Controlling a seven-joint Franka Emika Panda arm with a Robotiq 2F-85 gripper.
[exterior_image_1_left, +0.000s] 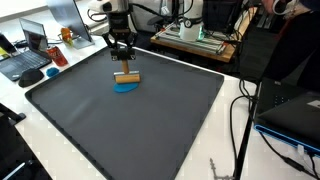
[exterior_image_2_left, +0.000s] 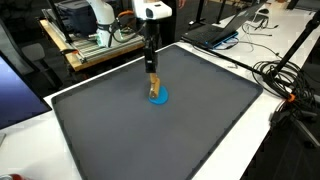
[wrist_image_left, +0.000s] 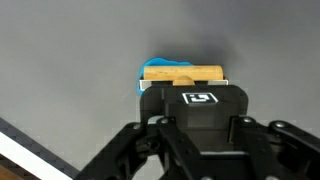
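Observation:
A wooden roller (exterior_image_1_left: 127, 76) hangs just over a blue round piece (exterior_image_1_left: 127, 87) on the dark grey mat (exterior_image_1_left: 150, 120). My gripper (exterior_image_1_left: 125, 68) is shut on the roller from above, pointing straight down. From the opposite side the roller (exterior_image_2_left: 154, 83) sits under the gripper (exterior_image_2_left: 152, 72), with the blue piece (exterior_image_2_left: 158, 98) below it. In the wrist view the black gripper body (wrist_image_left: 200, 110) covers the fingertips. Beyond it the roller (wrist_image_left: 183, 72) shows, with the blue piece (wrist_image_left: 160, 63) peeking out behind. I cannot tell whether roller and blue piece touch.
The mat lies on a white table (exterior_image_1_left: 235, 100). A laptop (exterior_image_1_left: 30, 55) stands at one far corner, and a wooden rack of electronics (exterior_image_1_left: 195, 35) behind the arm. Another laptop (exterior_image_2_left: 215, 30) and loose cables (exterior_image_2_left: 285, 75) sit off the mat's edge.

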